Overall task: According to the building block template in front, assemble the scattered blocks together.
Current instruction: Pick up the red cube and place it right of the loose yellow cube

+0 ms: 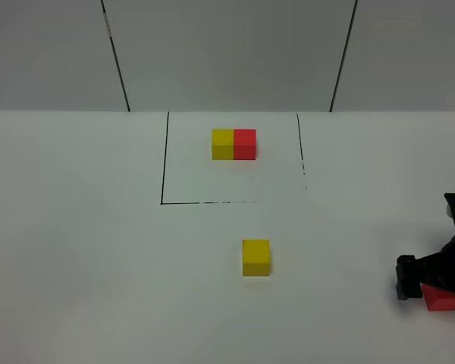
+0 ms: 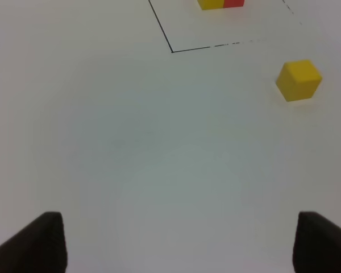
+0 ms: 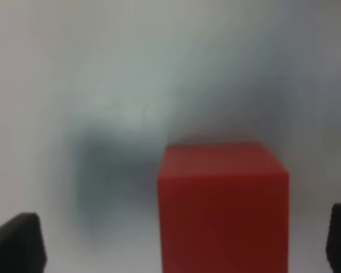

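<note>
White bench [image 1: 76, 250], contents:

1. Template [image 1: 233, 144]: yellow cube and red cube joined side by side, yellow on the left. It stands at the far middle, inside a thin black outline [image 1: 164, 167].
2. Yellow cube [image 1: 255, 257]: loose, alone, on the near side of the outline, around mid-bench.
3. Red cube [image 1: 443, 298]: loose, at the near right edge, well apart from the yellow cube, resting on the bench.
4. Right pincer [image 3: 179, 239]: spread wide and straddling the red cube. Bare bench shows between the cube and each fingertip, so nothing is gripped.
5. Left pincer [image 2: 180, 244]: spread wide over bare bench, holding nothing.
</note>
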### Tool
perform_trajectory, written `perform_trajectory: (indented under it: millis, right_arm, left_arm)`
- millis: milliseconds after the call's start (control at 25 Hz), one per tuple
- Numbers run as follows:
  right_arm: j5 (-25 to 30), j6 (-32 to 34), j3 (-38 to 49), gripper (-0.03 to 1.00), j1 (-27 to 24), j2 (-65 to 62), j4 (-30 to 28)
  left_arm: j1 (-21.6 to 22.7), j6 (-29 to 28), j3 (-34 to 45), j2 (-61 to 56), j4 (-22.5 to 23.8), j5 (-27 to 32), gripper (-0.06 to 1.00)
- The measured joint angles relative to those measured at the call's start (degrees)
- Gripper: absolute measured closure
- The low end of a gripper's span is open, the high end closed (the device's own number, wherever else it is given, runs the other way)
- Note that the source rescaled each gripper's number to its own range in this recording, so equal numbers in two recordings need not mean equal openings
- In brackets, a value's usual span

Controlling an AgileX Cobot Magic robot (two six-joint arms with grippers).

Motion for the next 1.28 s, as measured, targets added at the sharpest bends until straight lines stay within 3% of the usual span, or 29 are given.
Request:
perform_trajectory:
  millis: [480, 640, 760, 920, 1080, 1280]
  right_arm:
    - [-2.8, 0.3, -0.2, -0.03, 0.0, 4.6, -1.8]
    - [-2.9, 0.8, -0.5, 0.02, 0.0, 5.3, -2.2]
    - [-2.7, 1.7, -0.8, 0.16, 0.0, 6.0, -3.0]
    - [-3.0, 1.8, -1.1, 0.46, 0.0, 6.3, -3.0]
    - [-3.6, 1.8, -1.3, 0.93, 0.0, 6.3, -3.0]
    - [1.6, 1.7, -4.7, 0.96, 0.0, 7.4, -3.0]
  left_arm:
    - [0.0, 0.0, 0.0, 0.0, 0.0, 0.0, 0.25]
    - [0.0, 0.0, 0.0, 0.0, 0.0, 0.0, 0.25]
    - [0.0, 0.0, 0.0, 0.0, 0.0, 0.0, 0.25]
    - [0.0, 0.0, 0.0, 0.0, 0.0, 0.0, 0.25]
    - [0.0, 0.0, 0.0, 0.0, 0.0, 0.0, 0.25]
    - [0.0, 0.1, 0.0, 0.0, 0.0, 0.0, 0.25]
